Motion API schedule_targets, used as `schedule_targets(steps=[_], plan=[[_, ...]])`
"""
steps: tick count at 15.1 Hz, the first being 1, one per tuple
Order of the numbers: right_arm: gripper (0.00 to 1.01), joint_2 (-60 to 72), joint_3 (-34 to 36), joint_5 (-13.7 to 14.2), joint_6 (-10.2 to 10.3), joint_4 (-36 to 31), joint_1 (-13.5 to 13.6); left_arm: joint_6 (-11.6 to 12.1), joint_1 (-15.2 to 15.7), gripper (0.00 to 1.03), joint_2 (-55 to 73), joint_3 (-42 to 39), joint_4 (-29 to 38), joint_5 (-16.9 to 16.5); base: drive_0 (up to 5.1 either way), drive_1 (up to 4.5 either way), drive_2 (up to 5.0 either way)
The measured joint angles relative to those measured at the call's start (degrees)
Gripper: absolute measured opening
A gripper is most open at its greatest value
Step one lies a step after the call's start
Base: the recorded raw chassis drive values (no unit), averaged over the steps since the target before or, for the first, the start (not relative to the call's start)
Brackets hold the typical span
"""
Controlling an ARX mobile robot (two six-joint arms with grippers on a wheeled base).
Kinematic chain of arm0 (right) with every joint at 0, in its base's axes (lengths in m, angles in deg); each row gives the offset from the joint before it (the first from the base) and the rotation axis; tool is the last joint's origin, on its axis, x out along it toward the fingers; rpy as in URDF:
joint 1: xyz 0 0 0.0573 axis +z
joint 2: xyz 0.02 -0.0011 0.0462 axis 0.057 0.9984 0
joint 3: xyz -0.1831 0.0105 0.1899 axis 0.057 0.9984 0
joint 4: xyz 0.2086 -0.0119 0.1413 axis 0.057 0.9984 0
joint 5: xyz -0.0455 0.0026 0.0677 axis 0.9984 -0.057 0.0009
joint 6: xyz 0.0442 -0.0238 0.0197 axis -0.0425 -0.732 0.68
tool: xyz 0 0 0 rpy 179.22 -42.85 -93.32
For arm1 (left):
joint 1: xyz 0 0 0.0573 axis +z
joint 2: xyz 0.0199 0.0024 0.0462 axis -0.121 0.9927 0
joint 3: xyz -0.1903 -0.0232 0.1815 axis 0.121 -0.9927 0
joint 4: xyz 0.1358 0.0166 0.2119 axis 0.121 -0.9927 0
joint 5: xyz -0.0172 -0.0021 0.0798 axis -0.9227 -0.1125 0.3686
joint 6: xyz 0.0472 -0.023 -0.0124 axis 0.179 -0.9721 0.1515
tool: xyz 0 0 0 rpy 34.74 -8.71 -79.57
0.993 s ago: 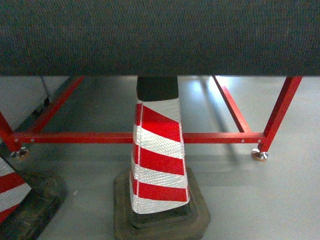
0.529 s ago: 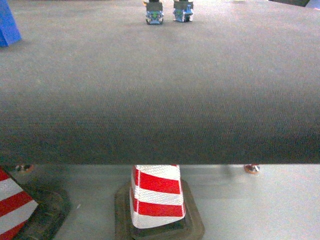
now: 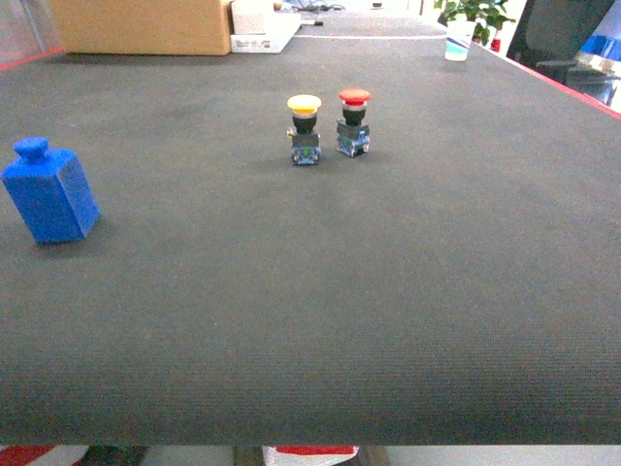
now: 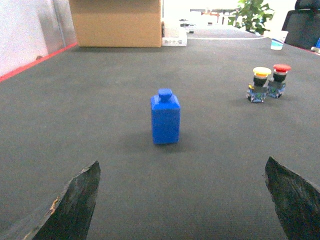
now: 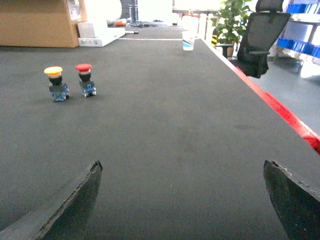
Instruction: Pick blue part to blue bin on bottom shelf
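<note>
The blue part [image 4: 165,117] is seen standing upright on the dark table mat [image 3: 388,272], at the far left of the head view [image 3: 49,192] and well apart from the two push buttons. In the left wrist view it is being framed ahead of the left gripper [image 4: 182,200], roughly centred between the two dark fingertips [image 4: 75,202], which are being held wide apart; nothing is being touched or gripped, and a stretch of bare mat is lying between the fingertips and the part. The right gripper [image 5: 182,200] is likewise being held spread over bare mat, with nothing between its tips. The yellow-capped button [image 3: 304,129] and the red-capped button [image 3: 353,122] are standing side by side, just apart, farther back near the middle of the table. A cardboard box [image 3: 141,26] is sitting at the far edge.
</note>
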Motion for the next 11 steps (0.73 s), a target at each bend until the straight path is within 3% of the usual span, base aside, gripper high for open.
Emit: schedule_targets(steps=[11], plan=[[0.98,0.0,0.0,0.1,0.1,0.0,0.0,0.1,0.0,0.98,0.0,0.0,0.0,0.0,0.0,0.00,0.0]])
